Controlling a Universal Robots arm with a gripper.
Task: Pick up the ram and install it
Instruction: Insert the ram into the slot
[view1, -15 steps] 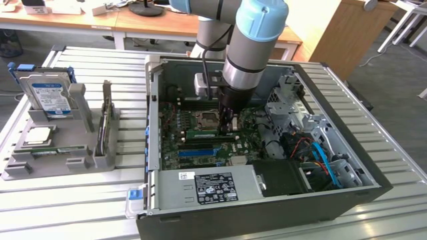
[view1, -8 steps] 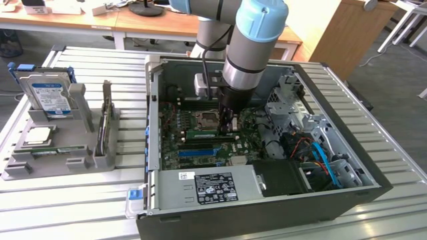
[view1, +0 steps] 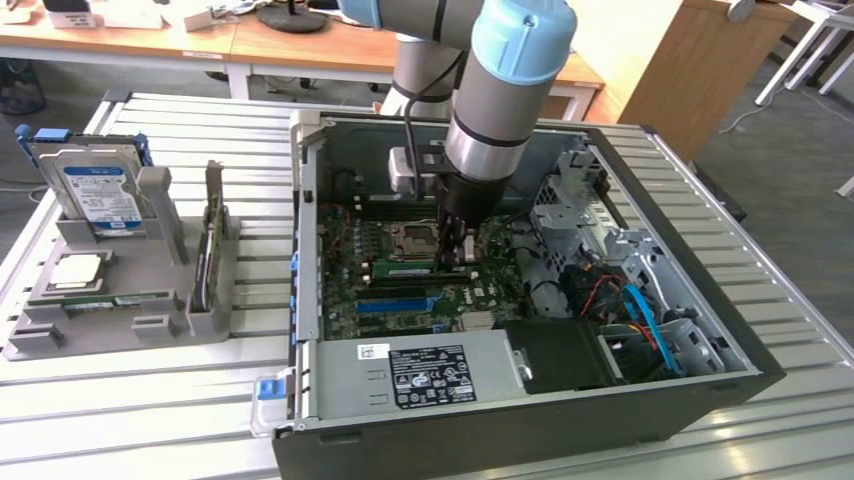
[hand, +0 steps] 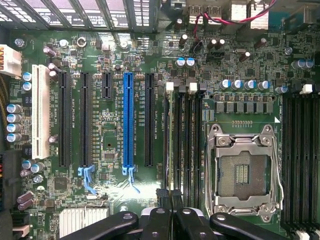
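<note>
Gripper (view1: 458, 260) clamped tight on the ram (hand: 175, 145) (edge-on, down along a black memory slot (hand: 169, 86)), CPU socket (view1: 416, 237) at its ten o'clock in the exterior view.

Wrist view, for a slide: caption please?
End effector shut on the ram, edge-on at the memory slots beside the empty processor socket.

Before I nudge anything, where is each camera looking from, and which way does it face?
Exterior view: set high off the arm, looking down into the open computer case; the arm reaches inside.
Wrist view: on the wrist, facing straight down at the motherboard; the gripper is shut on the ram, which stands edge-on in a slot.
Shared: the processor socket beside the memory slots.
</note>
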